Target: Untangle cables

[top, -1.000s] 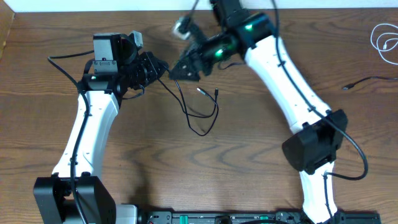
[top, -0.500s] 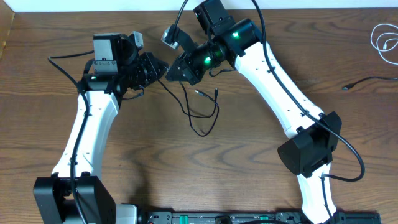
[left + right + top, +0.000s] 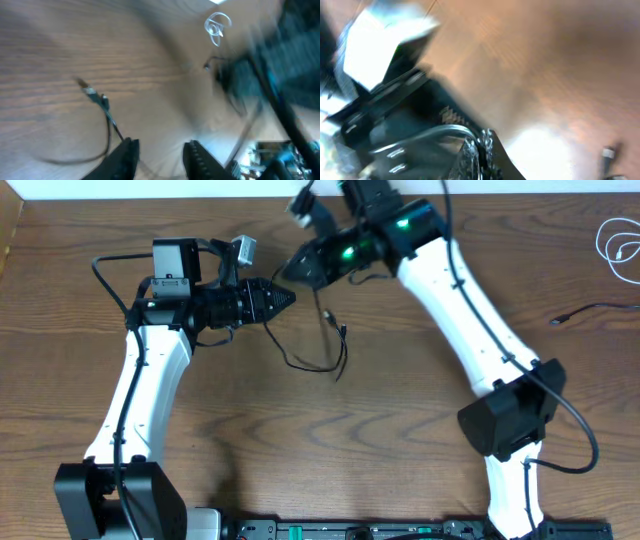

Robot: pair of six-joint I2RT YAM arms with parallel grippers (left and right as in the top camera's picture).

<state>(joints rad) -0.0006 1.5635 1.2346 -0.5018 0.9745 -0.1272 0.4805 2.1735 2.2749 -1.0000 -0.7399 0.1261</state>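
Handover at the far centre of the table [image 3: 400, 440]: right gripper [image 3: 288, 273] takes, left gripper [image 3: 283, 297] lets go.
The right gripper, wide a second ago, is now clenched, seemingly on the upper strand of the black cable [image 3: 318, 363]. The left gripper, just left of it, has parted its fingers [image 3: 125, 157] and released. The black cable's loop has tightened, its plug [image 3: 340, 330] alongside. The white cable [image 3: 620, 242] lies coiled far right, well apart. Judgement: with one hold only, the cord can be drawn straight.
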